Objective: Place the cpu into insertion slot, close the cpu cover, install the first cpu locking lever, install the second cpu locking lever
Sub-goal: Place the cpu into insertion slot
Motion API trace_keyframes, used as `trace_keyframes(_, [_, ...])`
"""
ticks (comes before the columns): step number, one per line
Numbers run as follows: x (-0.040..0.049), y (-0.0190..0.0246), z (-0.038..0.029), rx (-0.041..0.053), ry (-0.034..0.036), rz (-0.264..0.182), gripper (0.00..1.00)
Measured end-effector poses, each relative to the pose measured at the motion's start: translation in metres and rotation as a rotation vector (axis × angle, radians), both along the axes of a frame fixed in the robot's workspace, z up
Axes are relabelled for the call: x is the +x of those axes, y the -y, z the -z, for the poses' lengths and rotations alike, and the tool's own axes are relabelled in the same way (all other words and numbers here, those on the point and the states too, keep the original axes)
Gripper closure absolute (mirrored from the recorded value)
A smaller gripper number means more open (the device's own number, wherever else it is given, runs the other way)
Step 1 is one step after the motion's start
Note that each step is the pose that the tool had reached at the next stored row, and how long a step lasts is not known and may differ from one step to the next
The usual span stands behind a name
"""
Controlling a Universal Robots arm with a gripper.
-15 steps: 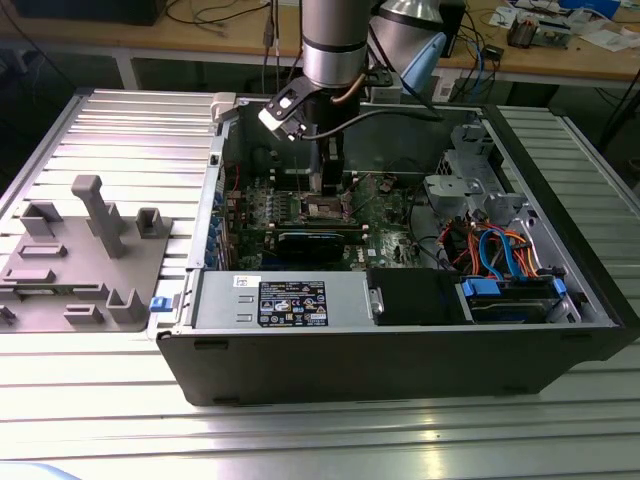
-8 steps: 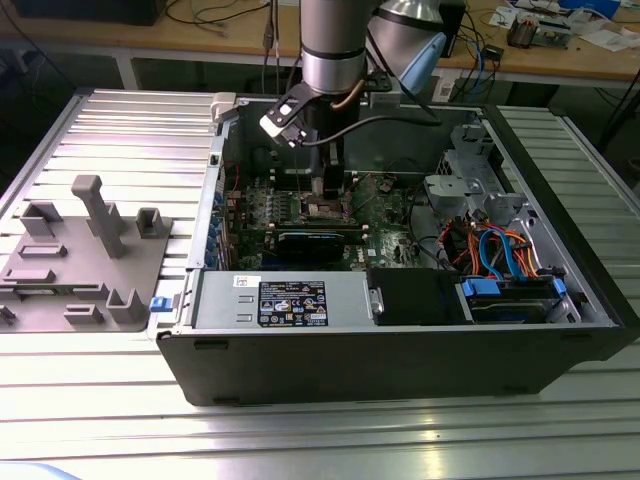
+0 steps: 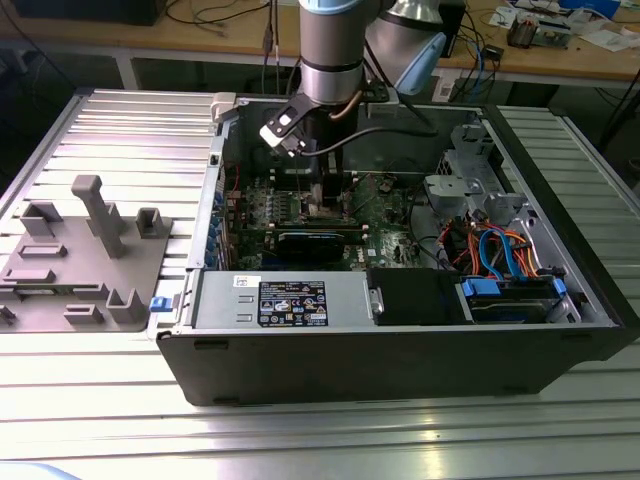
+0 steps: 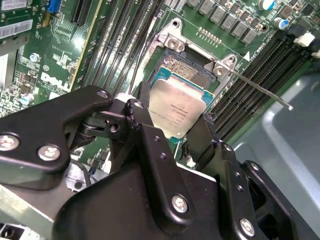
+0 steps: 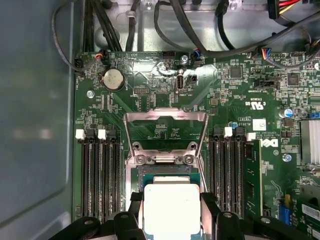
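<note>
My gripper (image 3: 318,197) reaches down into the open computer case (image 3: 190,345), over the green motherboard (image 3: 385,215). In both wrist views its black fingers (image 4: 136,111) are shut on the two sides of the cpu (image 4: 174,111), a pale silvery square chip (image 5: 171,207). The cpu hangs low over the insertion slot (image 4: 188,70), covering its near part, while the grey-gold contacts show beyond it (image 5: 165,172). The cpu cover (image 5: 165,116) stands swung open behind the slot. A thin metal locking lever (image 4: 260,88) sticks out unlatched beside the slot.
Black memory slots (image 5: 100,180) flank the socket on both sides (image 5: 232,175). Cables (image 5: 200,47) run along the case's back wall. A drive cage with orange and blue cables (image 3: 500,255) fills the exterior view's right. A grey fixture plate (image 3: 80,255) lies outside the case.
</note>
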State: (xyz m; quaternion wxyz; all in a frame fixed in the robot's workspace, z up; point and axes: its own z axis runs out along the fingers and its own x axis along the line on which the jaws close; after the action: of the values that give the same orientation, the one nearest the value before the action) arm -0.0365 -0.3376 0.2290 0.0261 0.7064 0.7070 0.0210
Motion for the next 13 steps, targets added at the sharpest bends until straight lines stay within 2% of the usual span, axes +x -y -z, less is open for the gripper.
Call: trace_keyframes(13, [-0.0018, 0.0001, 0.0177, 0.0094, 0.0001, 0.000, 0.46])
